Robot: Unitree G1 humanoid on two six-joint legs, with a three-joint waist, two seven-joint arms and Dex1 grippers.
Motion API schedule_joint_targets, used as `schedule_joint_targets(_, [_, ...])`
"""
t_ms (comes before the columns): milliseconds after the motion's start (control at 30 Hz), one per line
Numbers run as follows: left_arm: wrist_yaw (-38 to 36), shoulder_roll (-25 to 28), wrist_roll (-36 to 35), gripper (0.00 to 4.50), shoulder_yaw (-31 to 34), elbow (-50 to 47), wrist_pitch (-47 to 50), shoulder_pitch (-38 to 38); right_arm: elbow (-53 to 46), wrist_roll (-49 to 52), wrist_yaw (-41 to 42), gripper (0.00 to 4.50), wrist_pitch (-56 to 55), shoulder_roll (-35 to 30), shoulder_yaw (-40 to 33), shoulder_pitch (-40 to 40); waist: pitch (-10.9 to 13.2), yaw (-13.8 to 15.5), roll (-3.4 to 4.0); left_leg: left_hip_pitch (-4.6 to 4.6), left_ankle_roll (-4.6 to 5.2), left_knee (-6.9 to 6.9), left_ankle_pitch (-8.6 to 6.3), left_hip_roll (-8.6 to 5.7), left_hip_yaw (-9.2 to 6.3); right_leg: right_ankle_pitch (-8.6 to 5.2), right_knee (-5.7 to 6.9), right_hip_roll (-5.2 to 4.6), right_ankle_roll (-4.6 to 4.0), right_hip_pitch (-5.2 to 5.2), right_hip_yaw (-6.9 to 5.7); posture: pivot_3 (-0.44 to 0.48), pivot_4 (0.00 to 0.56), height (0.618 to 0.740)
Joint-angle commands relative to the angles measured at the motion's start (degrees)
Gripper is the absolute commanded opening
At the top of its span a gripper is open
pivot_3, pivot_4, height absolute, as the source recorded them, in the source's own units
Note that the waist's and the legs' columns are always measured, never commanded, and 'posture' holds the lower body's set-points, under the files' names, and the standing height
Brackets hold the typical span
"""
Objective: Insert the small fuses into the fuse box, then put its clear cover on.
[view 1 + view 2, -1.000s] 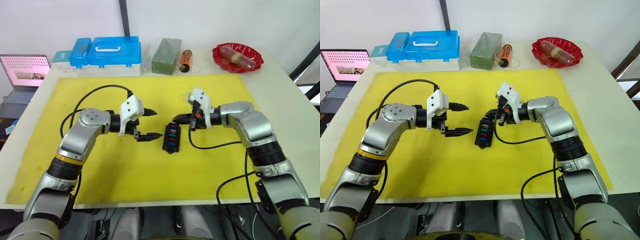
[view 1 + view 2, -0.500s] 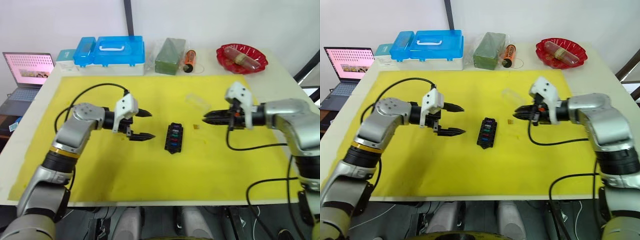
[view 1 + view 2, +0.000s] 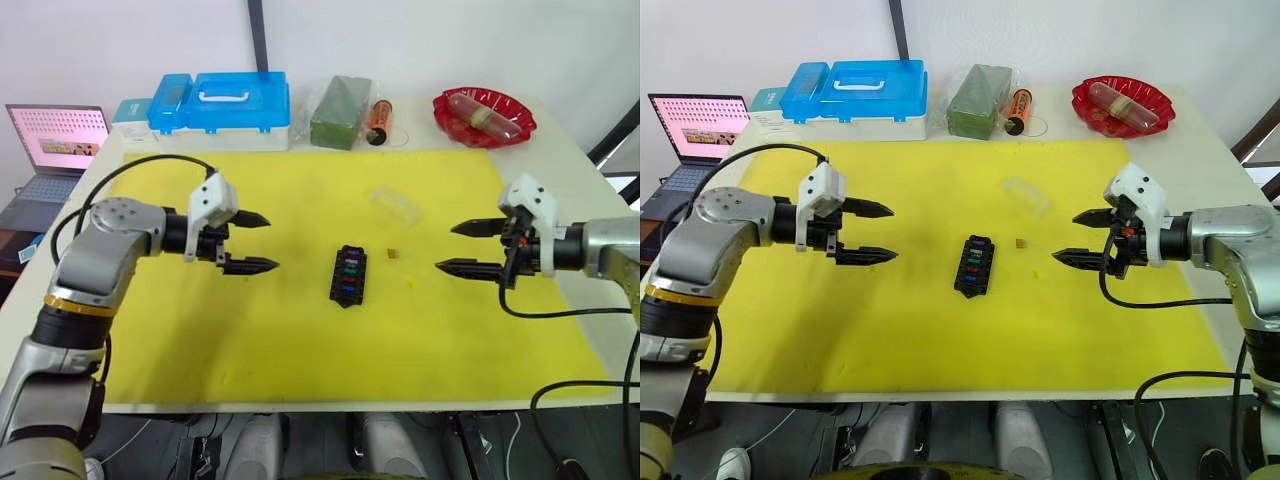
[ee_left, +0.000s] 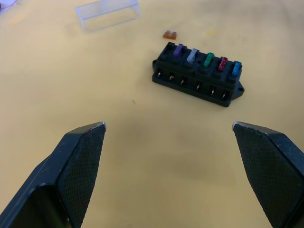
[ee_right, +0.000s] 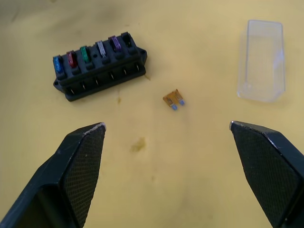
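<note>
The black fuse box (image 3: 348, 276) lies in the middle of the yellow mat (image 3: 300, 340), with five coloured fuses (image 5: 85, 52) in one row. An orange fuse (image 5: 173, 99) lies loose at its 2 o'clock, and the clear cover (image 3: 396, 205) is farther the same way. The left gripper (image 3: 247, 242) at 9 o'clock and the right gripper (image 3: 462, 248) at 3 o'clock both have wide fingers and hold nothing.

Both arms are brushed silver metal with rounded, bulging joint housings and black bands between the segments; the left arm (image 3: 95, 262) carries an orange-gold ring below its elbow housing. A black cable loops loosely out from each forearm and runs to the wrist. Just behind the fingers of each gripper sits a white, angular plastic block, on a black wrist section. The left gripper (image 3: 250, 242) and the right gripper (image 3: 468, 248) each have two black fingers (image 4: 78, 168), wedge-shaped, tapering to points, with a fine cross-hatched texture on the inner pads.
</note>
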Motion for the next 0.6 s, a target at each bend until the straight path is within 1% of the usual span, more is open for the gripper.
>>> schedule_joint_targets(33, [1.9,-1.2,-0.9,4.5,0.9,-2.9,-0.1,-0.1,-0.4,0.2,-2.7,4.49,0.1,2.1,1.8,-2.5,0.0,0.0,0.0,0.0,0.0,0.01,0.0,0.0,0.0,0.0,0.0,0.0,0.0,0.0,0.0,0.0,0.15,0.74])
schedule_joint_targets(100, [2.7,-2.5,-0.8,4.5,0.1,-3.7,-0.1,-0.1,1.9,-0.3,-4.7,4.49,1.6,4.7,4.5,-4.9,0.0,0.0,0.0,0.01,0.0,0.02,0.0,0.0,0.0,0.0,0.0,0.01,0.0,0.01,0.0,0.0,0.15,0.74])
schedule_joint_targets(200, [2.9,-3.7,-0.7,4.5,-0.6,-4.6,0.1,-0.6,8.1,-1.4,-6.7,4.49,5.6,8.6,9.5,-10.7,0.0,-0.2,0.0,0.01,0.0,0.02,0.0,0.0,0.01,0.0,0.02,0.01,-0.01,0.0,0.02,0.0,0.15,0.74])
schedule_joint_targets(300, [3.7,-4.4,-0.1,4.5,-1.0,-4.8,-0.6,-0.3,14.7,-3.0,-7.2,3.88,6.2,11.5,13.0,-15.3,0.0,-0.1,0.01,0.0,0.0,-0.01,0.0,0.0,0.01,0.0,0.04,0.02,-0.01,-0.05,0.02,0.0,0.15,0.74])
schedule_joint_targets(367, [4.1,-4.6,-0.1,4.5,-1.2,-5.0,-0.6,-0.1,18.9,-4.5,-7.3,3.27,5.8,12.8,14.9,-17.8,0.0,-0.1,0.01,-0.01,0.0,-0.01,0.0,0.0,0.01,0.0,0.03,0.01,-0.01,-0.06,0.02,0.0,0.15,0.74])
schedule_joint_targets(400, [4.3,-4.9,-0.1,4.5,-1.3,-5.1,-0.8,0.0,21.4,-5.4,-7.2,2.83,5.4,13.5,15.8,-19.1,0.0,-0.1,0.01,-0.02,0.0,-0.01,0.0,0.0,0.01,0.0,0.01,0.01,-0.01,-0.06,0.02,0.0,0.15,0.74])
schedule_joint_targets(433, [4.6,-5.2,0.0,4.5,-1.5,-5.1,-1.0,0.1,23.4,-5.8,-7.0,2.55,5.3,14.0,16.4,-20.2,0.0,0.0,0.01,-0.02,0.0,-0.01,0.0,-0.01,0.01,0.0,0.01,0.0,-0.01,-0.06,0.02,0.0,0.15,0.74])
schedule_joint_targets(600, [5.5,-6.4,0.2,4.5,-1.8,-5.4,-1.3,0.0,28.7,-7.5,-4.5,2.55,4.1,15.2,18.6,-22.7,0.0,0.1,0.01,-0.04,0.0,0.0,0.0,-0.03,0.01,0.01,0.01,-0.02,-0.01,-0.06,0.01,0.0,0.15,0.74])
